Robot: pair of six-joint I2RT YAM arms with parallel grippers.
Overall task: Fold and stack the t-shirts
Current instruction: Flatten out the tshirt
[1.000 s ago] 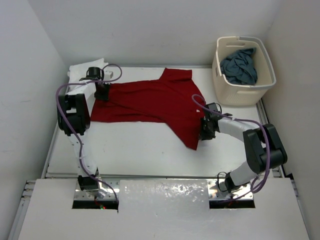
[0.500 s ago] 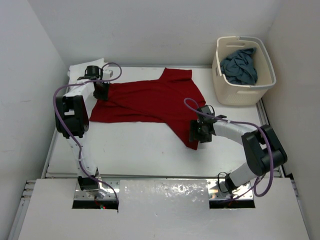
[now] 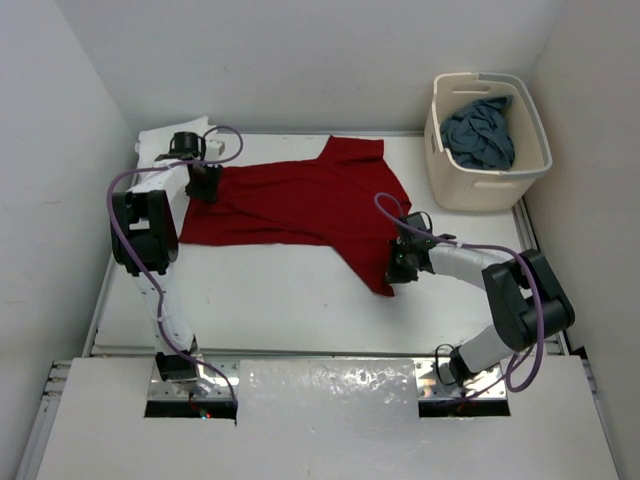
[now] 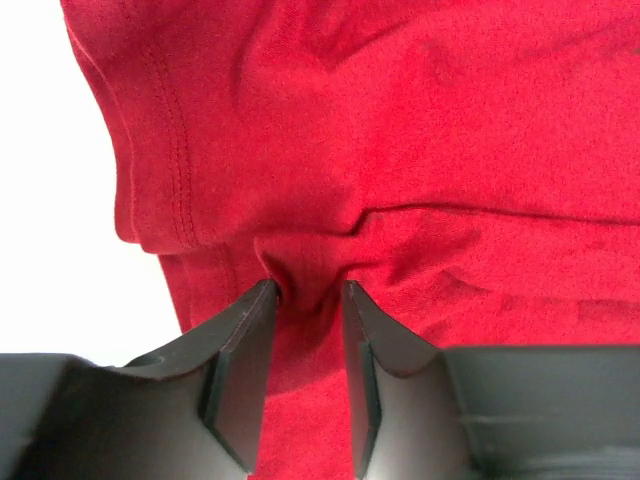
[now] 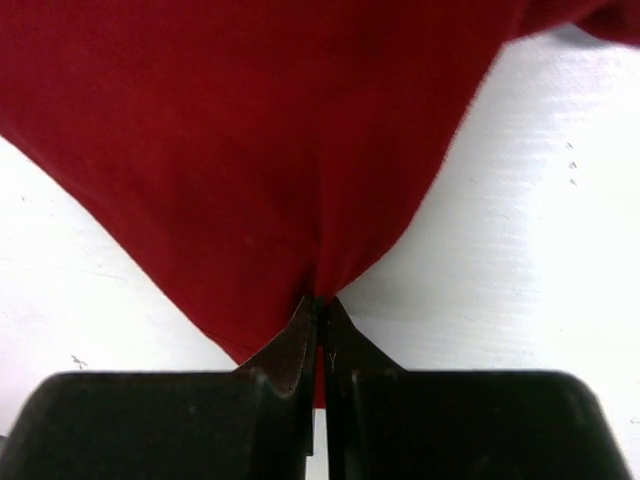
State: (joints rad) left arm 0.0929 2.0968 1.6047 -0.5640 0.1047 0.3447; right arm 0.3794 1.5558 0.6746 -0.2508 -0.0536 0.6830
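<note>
Desk (image 3: 280,300): white, flat, matte; faint scuffs in R wrist view.

Red t-shirt (image 3: 300,205): biggest item, spread flat mid-desk, long axis L–R, far-R flap toward the basket, near-R corner tapering to a point. Outline approx as 1 s ago, so not lifted or folded yet.

Laundry basket (image 3: 470,190): cream rigid plastic, far-R corner. Slate blue-grey shirt (image 3: 480,135) crumpled inside. White shirt (image 3: 165,138): at far-L corner, beyond L arm; partly hidden, prob. already folded, can't confirm.

R tool (image 3: 403,262): on shirt's near-R point. Half a sec ago it stood wide over that corner; now jaws are pressed together w/ a peak of red cloth pinched between, fabric fanning out from the tips. Reads as a fresh re-grip, ready to carry the corner over.

L tool (image 4: 308,290): at shirt's L end. Was clamped tight 1 s ago; now a narrow gap, small pucker of cloth bunched between the tips. Judgement: letting go or re-seating, so fold likely waits on L side.

Small stuff: fine knit jersey, soft, drapes and wrinkles easily; double row of stitching along hem (image 4: 165,130), edge slightly curled.
</note>
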